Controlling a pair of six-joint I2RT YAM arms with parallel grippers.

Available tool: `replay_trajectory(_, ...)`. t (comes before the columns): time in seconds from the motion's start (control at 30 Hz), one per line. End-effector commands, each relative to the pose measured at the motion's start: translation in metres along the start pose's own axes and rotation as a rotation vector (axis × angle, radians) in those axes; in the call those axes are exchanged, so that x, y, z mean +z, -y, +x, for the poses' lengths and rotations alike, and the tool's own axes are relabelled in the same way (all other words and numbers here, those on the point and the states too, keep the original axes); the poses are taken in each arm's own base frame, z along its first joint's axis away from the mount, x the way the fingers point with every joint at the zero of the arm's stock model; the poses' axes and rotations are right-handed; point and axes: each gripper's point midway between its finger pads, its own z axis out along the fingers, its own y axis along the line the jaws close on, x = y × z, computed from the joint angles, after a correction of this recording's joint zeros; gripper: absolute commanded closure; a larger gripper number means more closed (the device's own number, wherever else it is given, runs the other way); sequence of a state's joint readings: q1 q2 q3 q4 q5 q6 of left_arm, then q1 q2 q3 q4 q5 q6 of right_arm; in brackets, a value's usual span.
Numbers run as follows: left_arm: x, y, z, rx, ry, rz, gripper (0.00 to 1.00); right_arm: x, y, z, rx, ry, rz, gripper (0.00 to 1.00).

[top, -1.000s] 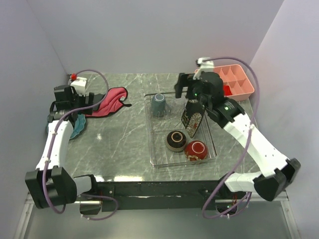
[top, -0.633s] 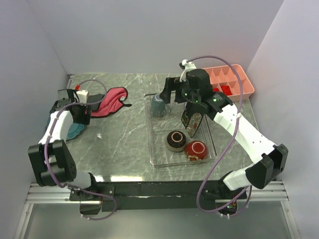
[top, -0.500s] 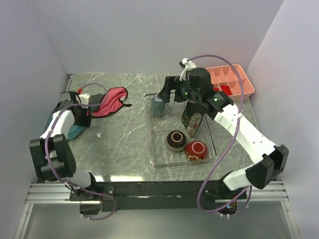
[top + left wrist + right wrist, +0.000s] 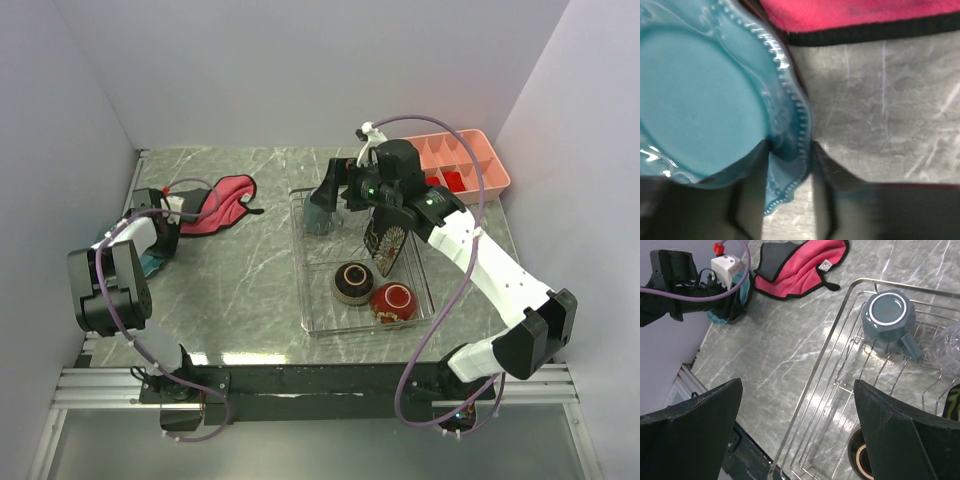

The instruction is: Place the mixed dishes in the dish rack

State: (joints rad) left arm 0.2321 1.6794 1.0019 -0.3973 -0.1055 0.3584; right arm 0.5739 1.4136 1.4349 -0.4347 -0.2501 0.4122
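In the left wrist view my left gripper point(image 4: 788, 150) straddles the beaded rim of the round blue plate point(image 4: 700, 100). Its jaws stand half closed, one finger over the plate and one on the table side, at the table's far left point(image 4: 150, 238). The dish rack point(image 4: 310, 300) holds the upside-down grey-blue mug point(image 4: 888, 320), the upright square flowered plate point(image 4: 385, 240), the dark cream-lined bowl point(image 4: 351, 281) and the red bowl point(image 4: 393, 299). My right gripper point(image 4: 797, 430) hangs wide open and empty above the rack's left rim point(image 4: 825, 360), partly hiding the mug from above.
A red-pink cloth point(image 4: 222, 203) point(image 4: 855, 15) lies beside the blue plate, right next to my left fingers. A white box with a red knob point(image 4: 726, 265) is part of my left wrist. A pink compartment tray point(image 4: 465, 160) sits at the back right.
My left arm moved down onto the blue plate, its jaws narrowing round the rim. My right gripper moved left from the square plate to above the mug.
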Motion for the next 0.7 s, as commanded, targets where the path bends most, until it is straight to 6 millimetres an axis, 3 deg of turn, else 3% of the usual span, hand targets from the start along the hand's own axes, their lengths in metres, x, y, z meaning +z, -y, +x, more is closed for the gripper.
replay_trajectory(0.0,0.008,-0.005,0.006,0.036,0.001,-0.039,0.71,0.001,-0.009,-0.004,0.011,0.026,-0.041,0.00)
replay_trajectory(0.07,0.005,0.000,0.012,0.054,0.010,-0.021,0.83,0.002,-0.008,-0.003,0.014,0.024,-0.037,0.00)
replay_trajectory(0.2,-0.008,0.019,0.022,0.109,0.033,0.041,0.92,0.003,-0.007,0.001,0.019,0.014,-0.039,0.00)
replay_trajectory(0.67,-0.069,0.143,0.071,0.392,0.112,0.388,0.97,0.029,-0.012,0.021,0.031,-0.059,-0.062,0.00)
